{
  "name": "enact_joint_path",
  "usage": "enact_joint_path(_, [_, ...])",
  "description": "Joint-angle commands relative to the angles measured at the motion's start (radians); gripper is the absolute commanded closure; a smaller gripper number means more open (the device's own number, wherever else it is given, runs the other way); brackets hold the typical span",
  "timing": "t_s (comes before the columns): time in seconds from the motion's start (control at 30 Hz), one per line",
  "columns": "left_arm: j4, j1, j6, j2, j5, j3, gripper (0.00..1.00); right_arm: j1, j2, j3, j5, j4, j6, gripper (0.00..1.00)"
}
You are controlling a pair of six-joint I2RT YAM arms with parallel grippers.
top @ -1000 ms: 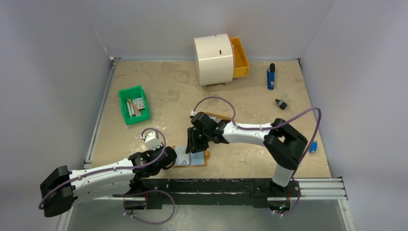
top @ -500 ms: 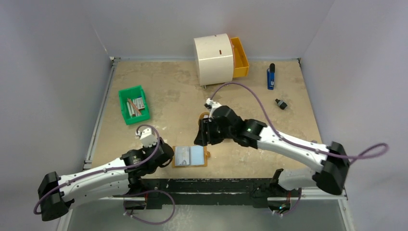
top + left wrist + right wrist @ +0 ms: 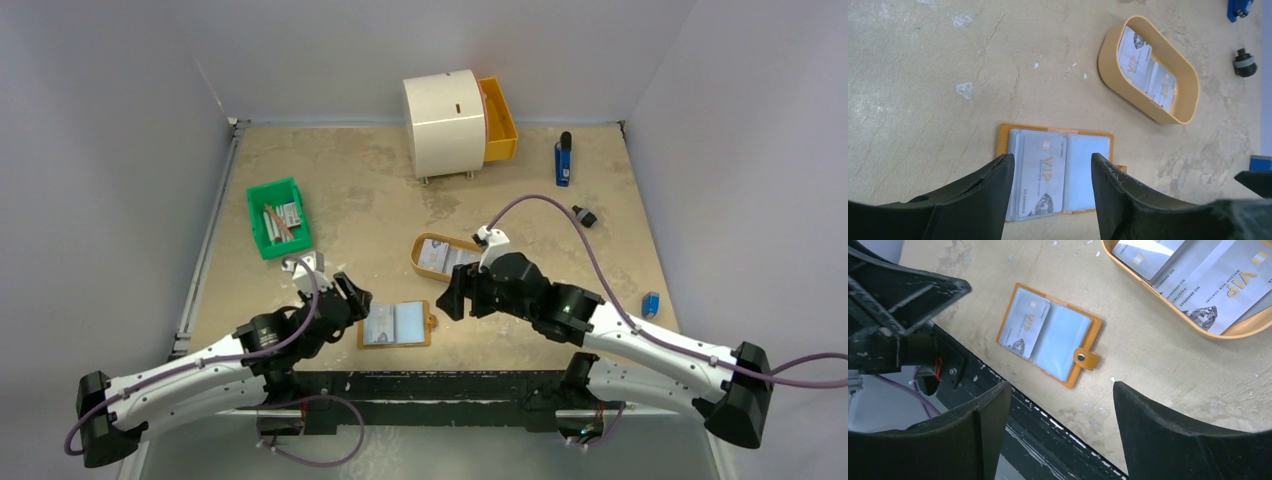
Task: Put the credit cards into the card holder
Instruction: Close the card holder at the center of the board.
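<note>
Left gripper (image 3: pixel 352 290): jaws well apart, holding nothing. It sits just left of the card holder (image 3: pixel 396 324) and is clear of it.

Right gripper (image 3: pixel 447 300): jaws wide apart, holding nothing. It sits just right of the holder, not touching.

The holder lies open and flat at the near middle of the tabletop (image 3: pixel 360 190). It is orange-tan with clear pockets, and its snap tab (image 3: pixel 1083 359) is on the right edge.

One credit card (image 3: pixel 1045 175) is in the holder's left pocket. It is pale grey-white and printed "VIP", with a "NO" digit line too small to read reliably.

More credit cards (image 3: pixel 1213 285) with the same "VIP" print lie in the oval tan tray (image 3: pixel 1108 75), farther back and to the right.
</note>
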Motion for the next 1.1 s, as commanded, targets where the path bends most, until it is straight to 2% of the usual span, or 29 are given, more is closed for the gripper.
enact_joint_path(0.0, [-0.004, 0.000, 0.020, -0.050, -0.053, -0.004, 0.42, -0.001, 0.092, 0.043, -0.006, -0.021, -0.018, 0.23])
enact_joint_path(0.17, [-0.051, -0.001, -0.056, 0.004, -0.023, -0.022, 0.41, 0.000, 0.243, 0.048, -0.025, 0.021, 0.043, 0.25])
enact_joint_path(0.3, [-0.040, -0.001, -0.110, 0.029, 0.004, -0.070, 0.42, 0.003, 0.370, 0.142, -0.008, 0.004, 0.040, 0.29])
enact_joint_path(0.6, [0.007, 0.000, -0.126, -0.032, 0.030, -0.151, 0.43, 0.045, 0.614, 0.348, 0.059, -0.195, 0.076, 0.31])
enact_joint_path(0.87, [-0.013, -0.001, -0.145, -0.040, 0.033, -0.171, 0.44, 0.064, 0.749, 0.487, 0.119, -0.333, 0.084, 0.36])
enact_joint_path(1.07, [-0.019, 0.000, -0.150, -0.058, 0.039, -0.183, 0.44, 0.067, 0.794, 0.492, 0.104, -0.341, 0.069, 0.38])
